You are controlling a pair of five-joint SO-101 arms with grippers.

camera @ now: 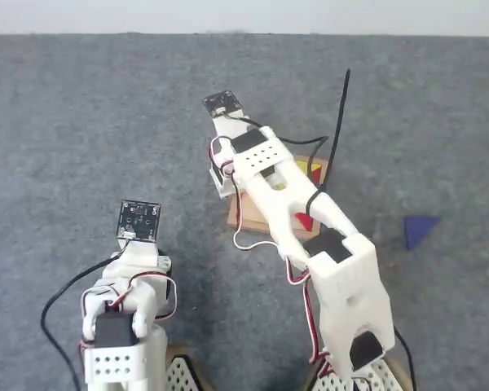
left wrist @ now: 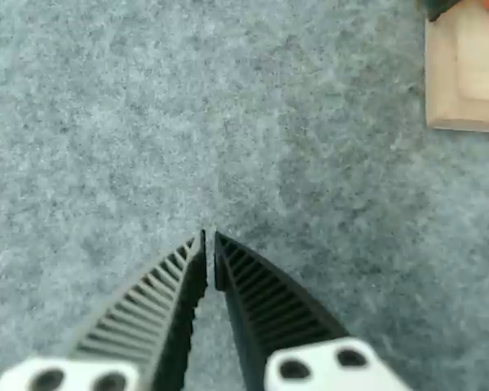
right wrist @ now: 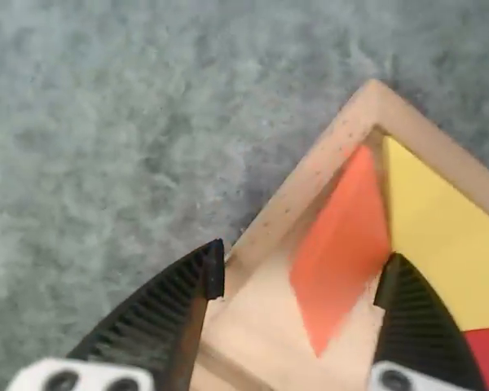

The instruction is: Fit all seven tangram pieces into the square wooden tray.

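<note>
Right pincer gapes wide over tray corner, astride orange piece; yellow piece & red piece seated beside it. Left pincer near-closed, empty, above desk. Blue triangle lies outside, well apart; others hidden.

Tray matt wood, table covd w/ rough fuzzy cloth.

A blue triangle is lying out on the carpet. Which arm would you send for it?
The right, probably. The blue triangle lies on that arm's side of the tray, and the right gripper hangs open over the tray. The left gripper is shut, on the tray's far side.
</note>
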